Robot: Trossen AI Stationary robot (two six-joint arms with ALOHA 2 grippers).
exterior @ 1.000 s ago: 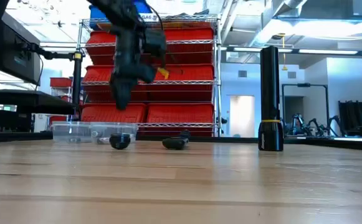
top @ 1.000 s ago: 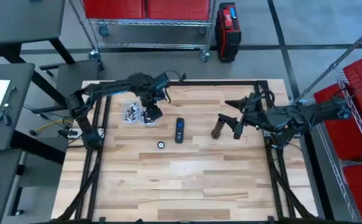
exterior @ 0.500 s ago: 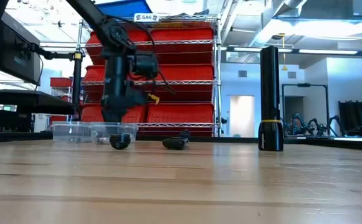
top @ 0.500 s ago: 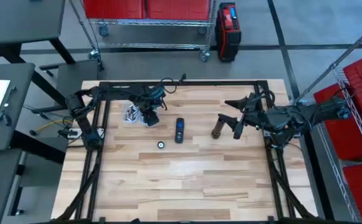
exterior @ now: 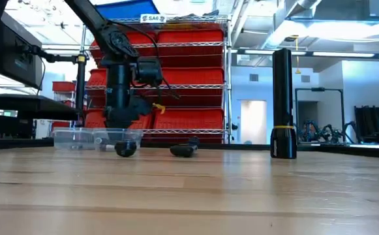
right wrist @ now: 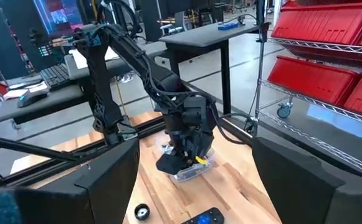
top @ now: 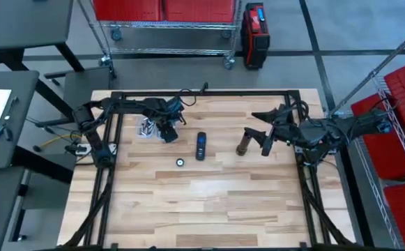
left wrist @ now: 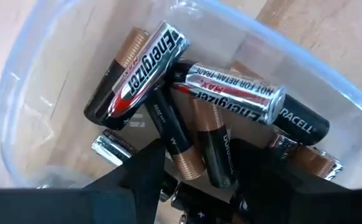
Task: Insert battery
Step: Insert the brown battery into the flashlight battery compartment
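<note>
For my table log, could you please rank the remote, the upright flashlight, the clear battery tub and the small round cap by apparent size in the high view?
1. Clear battery tub, largest.
2. Remote and upright flashlight: too alike to rank; the flashlight is seen end-on from above.
3. Small round cap, smallest.

left gripper (left wrist: 193,168): lowered, fingers apart | right gripper (top: 254,141): idle at table's right, fingers spread

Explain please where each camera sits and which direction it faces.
High: above, facing straight down; both arms, remote.
Low: at table height, facing level across; left arm over container.
Left wrist: on the left arm, facing into the container of batteries; left claw open.
Right wrist: on the right arm, facing the left arm; right claw open.
Shared: the container.
</note>
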